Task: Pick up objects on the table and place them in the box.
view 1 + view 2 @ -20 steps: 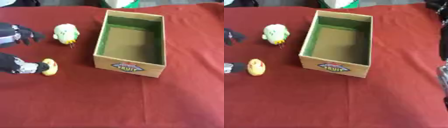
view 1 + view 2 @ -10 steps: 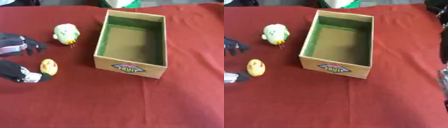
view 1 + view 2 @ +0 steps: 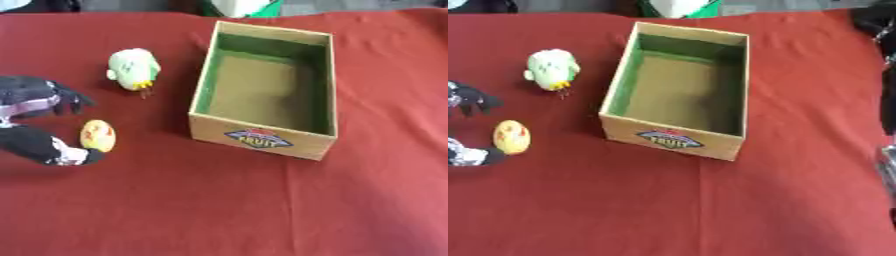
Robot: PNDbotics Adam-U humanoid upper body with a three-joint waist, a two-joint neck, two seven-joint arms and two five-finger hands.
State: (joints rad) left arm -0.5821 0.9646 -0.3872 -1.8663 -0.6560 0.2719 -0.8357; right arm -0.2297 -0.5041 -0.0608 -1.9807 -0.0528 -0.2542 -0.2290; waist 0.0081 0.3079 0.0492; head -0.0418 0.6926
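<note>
My left hand point(image 3: 39, 120) lay left of the box point(image 3: 265, 90), fingers and thumb spread apart beside the yellow egg point(image 3: 97, 135), thumb tip touching it, not closed. The pale chick toy point(image 3: 133, 68) sat beyond the egg, left of the box.

Box point(image 3: 262, 140) at table point(image 3: 262, 210) centre, chick toy point(image 3: 133, 68) to its left, egg point(image 3: 97, 135) nearer, left hand point(image 3: 39, 120) beside egg

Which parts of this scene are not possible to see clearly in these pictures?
- Left hand: palm and wrist cut off by the left edge, both views.
- Right hand: only a dark arm at the right eye view's right edge.
- Box label: blurred lettering.
- Yellow egg-shaped toy: red markings too small.
</note>
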